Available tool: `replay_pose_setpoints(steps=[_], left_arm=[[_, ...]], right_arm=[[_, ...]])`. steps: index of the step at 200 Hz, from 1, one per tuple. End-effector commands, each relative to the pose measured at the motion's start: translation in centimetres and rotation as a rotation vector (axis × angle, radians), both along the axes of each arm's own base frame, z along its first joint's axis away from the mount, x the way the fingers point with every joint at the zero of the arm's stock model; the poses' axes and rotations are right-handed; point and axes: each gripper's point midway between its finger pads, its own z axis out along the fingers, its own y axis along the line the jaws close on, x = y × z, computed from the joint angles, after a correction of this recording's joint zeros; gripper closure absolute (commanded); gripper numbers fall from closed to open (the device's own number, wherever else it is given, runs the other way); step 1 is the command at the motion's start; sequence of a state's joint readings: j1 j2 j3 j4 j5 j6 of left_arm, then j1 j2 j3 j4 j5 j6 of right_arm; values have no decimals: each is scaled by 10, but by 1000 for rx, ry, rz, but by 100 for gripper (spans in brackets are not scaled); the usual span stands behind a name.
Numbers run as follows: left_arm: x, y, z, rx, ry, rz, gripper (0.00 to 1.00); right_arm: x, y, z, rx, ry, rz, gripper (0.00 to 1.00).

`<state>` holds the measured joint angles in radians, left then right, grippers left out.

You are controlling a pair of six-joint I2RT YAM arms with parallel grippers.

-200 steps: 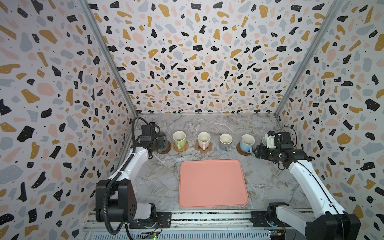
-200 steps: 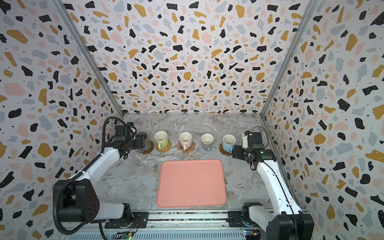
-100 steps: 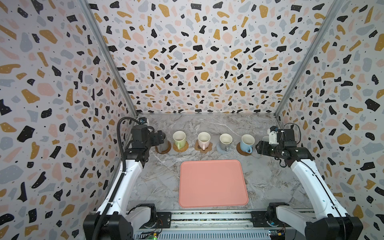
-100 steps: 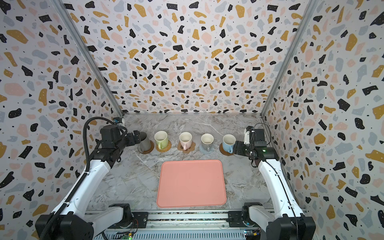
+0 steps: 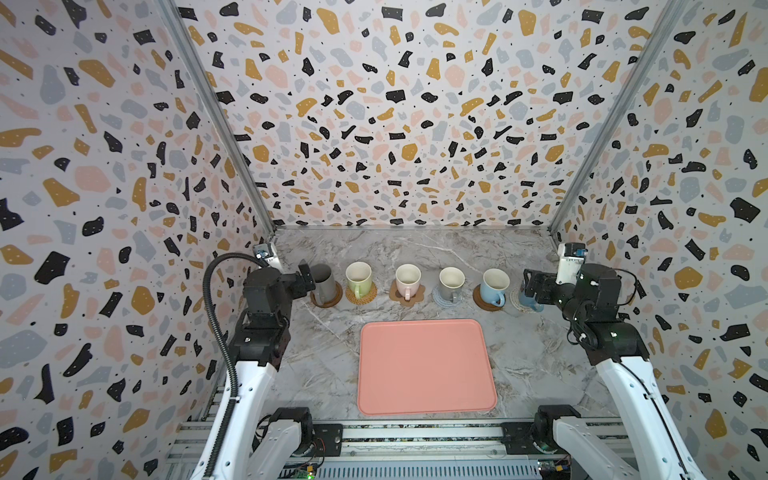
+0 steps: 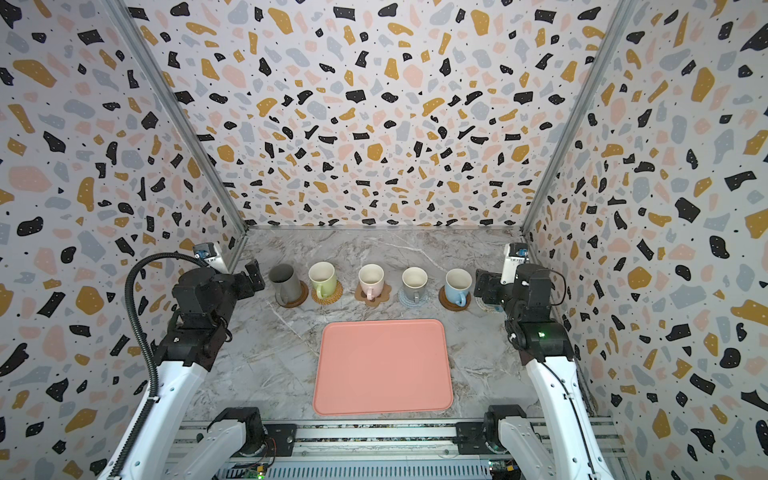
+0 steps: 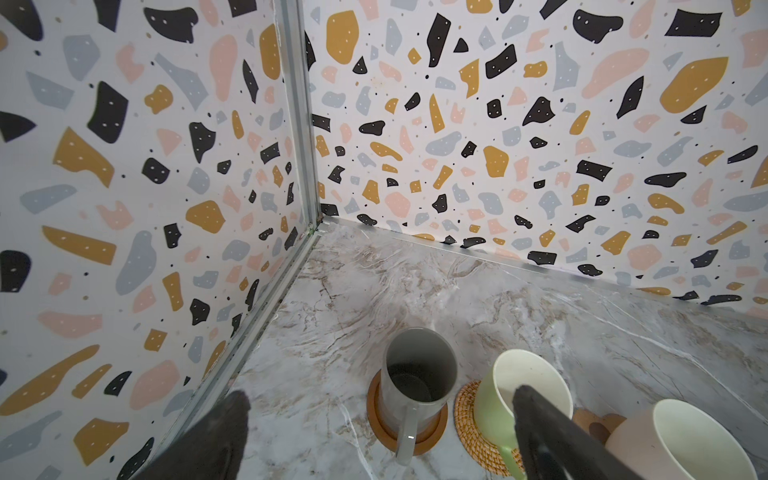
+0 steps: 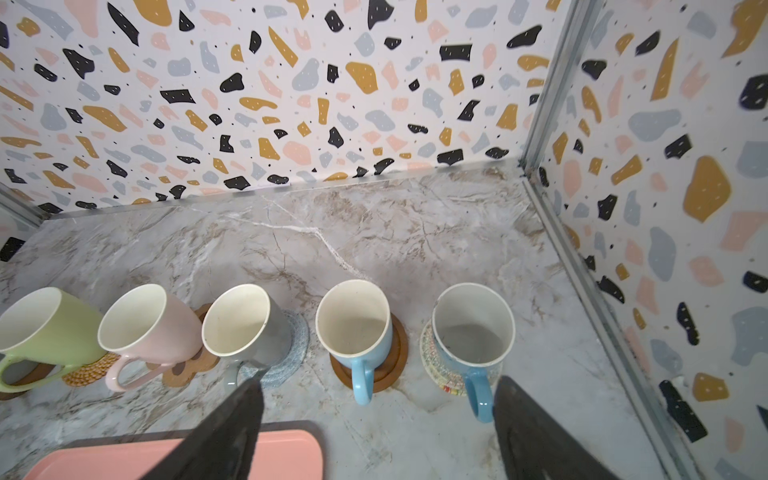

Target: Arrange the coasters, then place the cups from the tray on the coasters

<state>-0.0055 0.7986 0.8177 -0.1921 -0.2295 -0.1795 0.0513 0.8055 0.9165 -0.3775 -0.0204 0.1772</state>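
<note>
**All six mugs on coasters, both grippers open**

The left gripper [image 7: 380, 397] has its fingers [image 7: 224, 432] spread wide, holding nothing; the dark grey mug [image 7: 419, 374] stands upright on a brown disc coaster [image 7: 432, 434] just ahead of the fingertips, with its handle toward them; the light green mug [image 7: 490, 407] on the rattan coaster [image 7: 469, 424] sits just past the other fingertip; the side wall [image 7: 124, 249] runs close outside one finger; bare marble [image 7: 374, 282] opens ahead to the back corner.

The right gripper [image 8: 379, 383] is also spread and empty; one light blue mug [image 8: 353, 324] on a second brown disc [image 8: 399, 349] sits ahead between its fingers; the end light blue mug [image 8: 473, 328] on the cream woven coaster [image 8: 428, 357] has its handle just beside one finger, with the wall close beyond.

The salmon-pink tray [image 5: 426, 368] lies behind both sets of fingertips.

A second ago the left gripper covered the dark grey mug and the right gripper sat around the end mug; both have since let go.
</note>
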Motion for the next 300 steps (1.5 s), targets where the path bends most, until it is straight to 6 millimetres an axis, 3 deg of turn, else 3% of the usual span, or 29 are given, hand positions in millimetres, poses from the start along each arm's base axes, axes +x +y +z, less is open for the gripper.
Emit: replay_pose_setpoints(steps=[1, 58, 113, 154, 172, 186, 206, 230, 250, 300], left_arm=[[-11, 12, 9, 13, -113, 68, 1], [-43, 27, -2, 40, -237, 153, 1], [-52, 31, -45, 72, -199, 176, 1], [-65, 38, -83, 30, -275, 226, 1], [-67, 38, -84, -9, -353, 233, 1], [-65, 38, -96, -42, -346, 237, 1], [-59, 36, -118, -46, -283, 225, 1], [-62, 41, -128, -7, -245, 251, 1], [-63, 41, -126, -22, -294, 256, 0], [-61, 41, -149, -32, -271, 257, 1]], right_arm=[[-4, -10, 15, -35, -110, -43, 1], [-16, -25, 7, -79, -157, -116, 1], [-19, -26, -19, -112, -194, -115, 1], [-26, -21, -64, -158, -278, -75, 1], [-29, -22, -59, -154, -365, -88, 1], [-28, -23, -60, -166, -397, -95, 1], [-24, -26, -84, -136, -334, -113, 1], [-22, -26, -114, -85, -266, -127, 1], [-23, -27, -126, -46, -278, -143, 1], [-24, -36, -158, -98, -254, -185, 1]])
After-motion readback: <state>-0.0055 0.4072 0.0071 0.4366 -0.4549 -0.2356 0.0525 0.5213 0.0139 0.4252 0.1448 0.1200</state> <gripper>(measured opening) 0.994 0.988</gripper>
